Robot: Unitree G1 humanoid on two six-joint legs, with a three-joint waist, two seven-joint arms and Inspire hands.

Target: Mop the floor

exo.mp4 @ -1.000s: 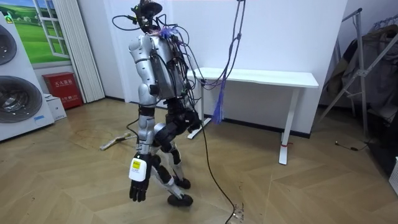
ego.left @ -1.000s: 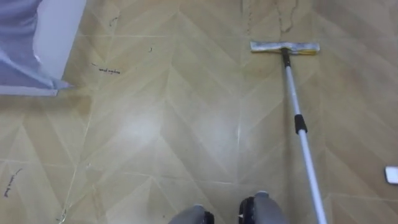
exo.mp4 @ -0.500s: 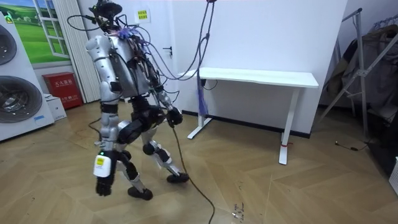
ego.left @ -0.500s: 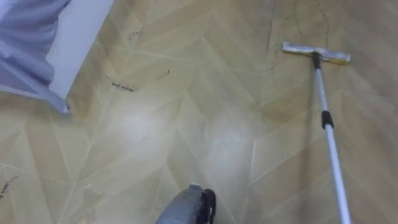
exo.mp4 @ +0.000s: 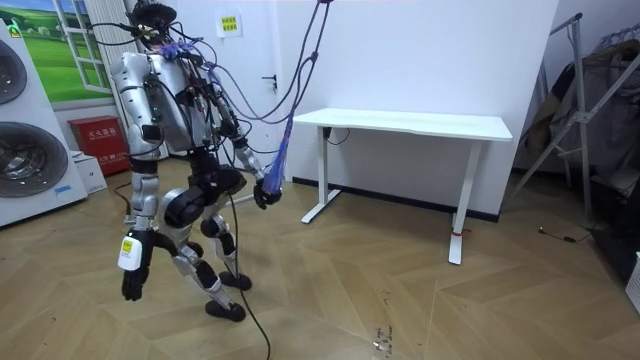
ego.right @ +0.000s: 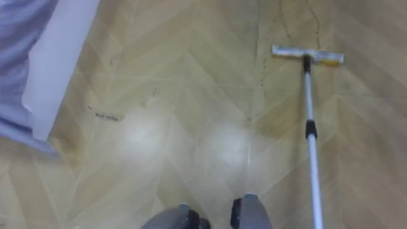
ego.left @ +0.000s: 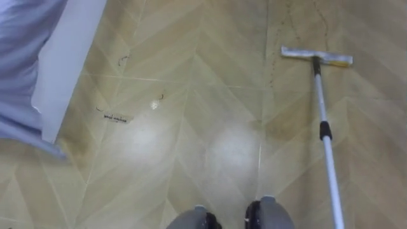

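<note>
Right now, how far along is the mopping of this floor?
Nothing looks done: dark marks show on the floor. The mop is in hand: the right robot hand holds its pole, with the mop head on the floor, while the left robot hand hangs by its body, off the mop. Left: all the wiping.

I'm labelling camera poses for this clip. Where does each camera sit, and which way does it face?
Left eye view: on the robot's head, facing down at the floor and the mop held ahead-right; its legs show at the lower edge.
Right eye view: just beside it, same mop and legs.
Room view: across the room, facing the white table; whole robot, left hand hanging open, right hand at hip.
</note>
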